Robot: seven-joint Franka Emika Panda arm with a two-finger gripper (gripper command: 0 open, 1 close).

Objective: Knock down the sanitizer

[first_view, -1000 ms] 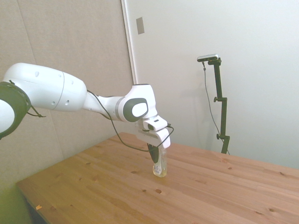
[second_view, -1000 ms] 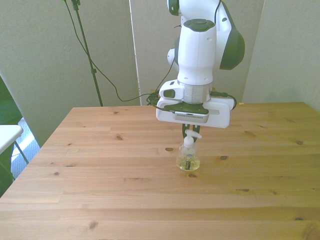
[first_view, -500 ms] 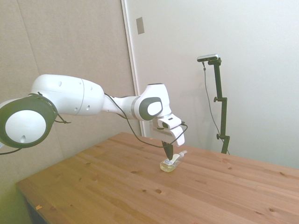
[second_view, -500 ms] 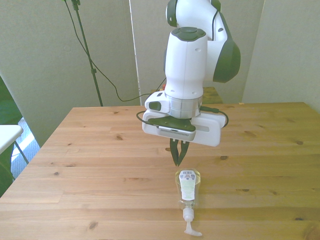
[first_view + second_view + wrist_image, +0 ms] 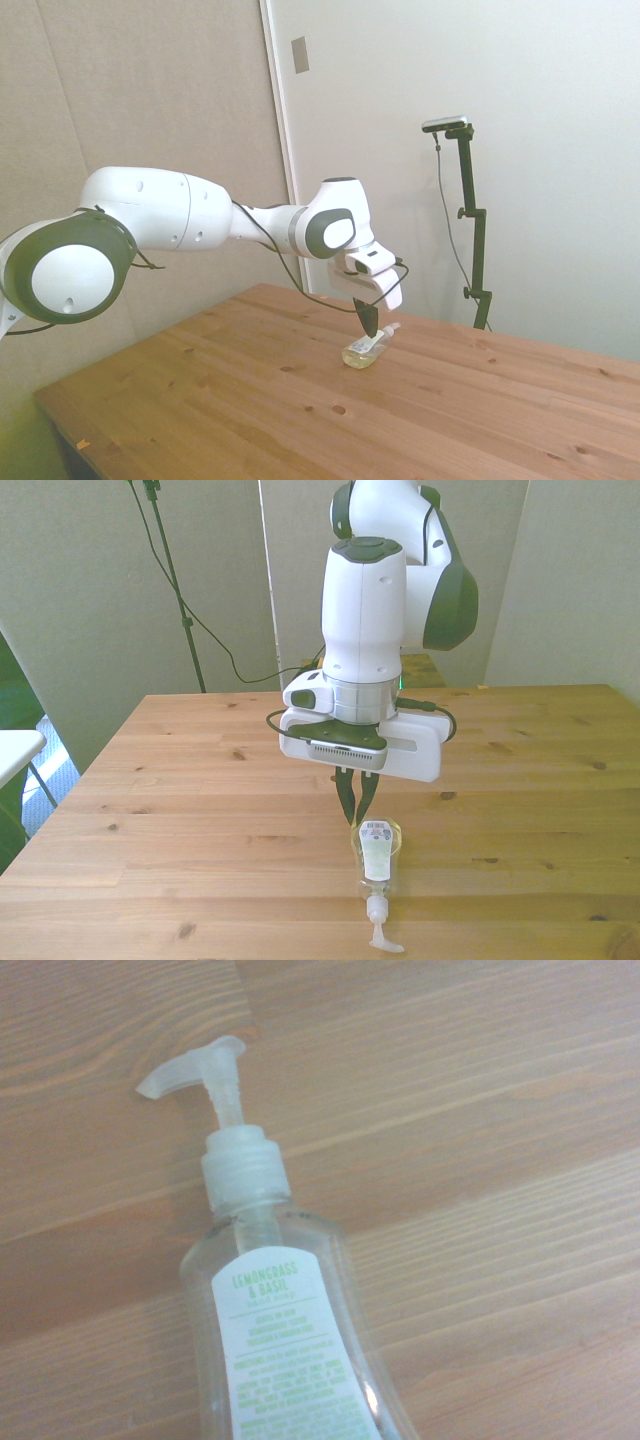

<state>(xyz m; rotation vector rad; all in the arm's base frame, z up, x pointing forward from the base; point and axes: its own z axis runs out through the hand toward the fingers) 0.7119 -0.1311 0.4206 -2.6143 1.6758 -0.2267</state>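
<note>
Since the sanitizer (image 5: 375,858) already lies flat, pump toward six o'clock, lift the gripper (image 5: 354,809), fingers pinched together and empty, straight up.

Soft even daylight, faint shadows, side view washed out, wrist view slightly blurred

Sanitizer (image 5: 375,855) flat on table (image 5: 180,810), just below fingers (image 5: 354,798).
</note>
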